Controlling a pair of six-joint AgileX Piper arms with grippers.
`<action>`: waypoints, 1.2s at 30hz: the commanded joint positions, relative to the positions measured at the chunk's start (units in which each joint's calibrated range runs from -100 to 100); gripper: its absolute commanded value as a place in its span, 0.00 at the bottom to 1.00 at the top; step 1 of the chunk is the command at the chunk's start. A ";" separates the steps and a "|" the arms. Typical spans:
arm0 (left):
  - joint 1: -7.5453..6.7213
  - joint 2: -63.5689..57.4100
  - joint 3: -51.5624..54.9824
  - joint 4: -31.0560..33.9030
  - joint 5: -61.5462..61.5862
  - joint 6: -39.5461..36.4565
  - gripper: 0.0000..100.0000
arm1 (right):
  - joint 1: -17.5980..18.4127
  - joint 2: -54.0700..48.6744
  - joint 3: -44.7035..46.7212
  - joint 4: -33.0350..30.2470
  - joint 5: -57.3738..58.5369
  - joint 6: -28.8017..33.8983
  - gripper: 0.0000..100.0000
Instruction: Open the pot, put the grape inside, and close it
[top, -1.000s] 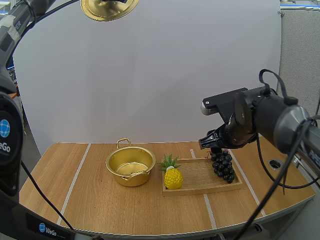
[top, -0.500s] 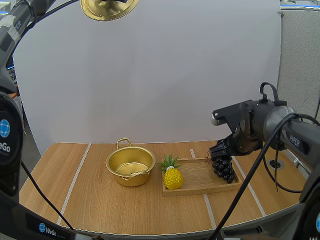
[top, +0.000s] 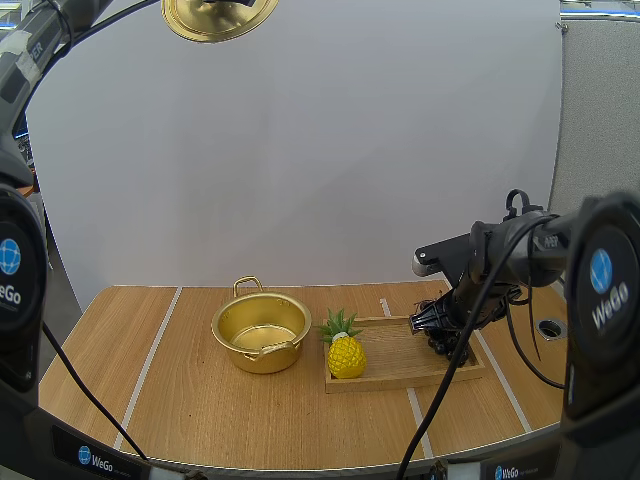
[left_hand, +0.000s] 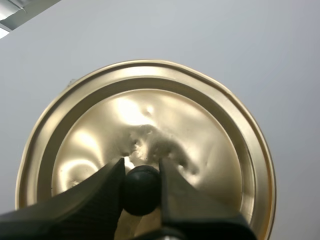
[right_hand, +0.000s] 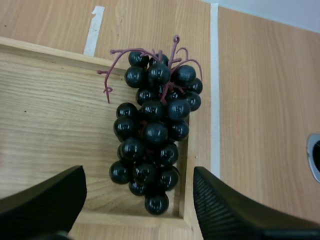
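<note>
The gold pot (top: 261, 330) stands uncovered on the table, left of the wooden tray (top: 400, 365). Its gold lid (top: 218, 17) hangs high above the table. In the left wrist view, my left gripper (left_hand: 141, 166) is shut on the black knob (left_hand: 141, 186) of the lid (left_hand: 200, 125). A bunch of dark grapes (right_hand: 155, 135) lies at the right end of the tray (right_hand: 50, 110). My right gripper (right_hand: 139, 175) hovers just over the bunch, open, with one finger on each side and not touching it. In the high view, my right gripper (top: 440, 325) covers most of the grapes (top: 452, 347).
A yellow toy pineapple (top: 346, 352) stands upright at the tray's left end, between the pot and the grapes. A round hole (top: 549, 327) sits in the table right of the tray. Bare wood lies in front of the pot and tray.
My right arm has come down and in over the tray, bringing its open gripper close above the grapes. The lid, pot and pineapple have not moved.
</note>
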 joint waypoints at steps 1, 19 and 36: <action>-0.05 -0.44 -0.56 0.16 -3.25 -0.51 0.00 | -0.38 4.27 0.05 0.10 -5.26 -0.82 1.00; -0.05 -0.44 -0.56 0.16 -3.25 -0.51 0.00 | -0.87 13.01 -0.08 -0.23 -14.27 -1.20 1.00; -0.05 -0.44 -0.56 0.16 -3.25 -0.51 0.00 | -0.87 20.09 -0.08 0.19 -21.80 -1.54 0.00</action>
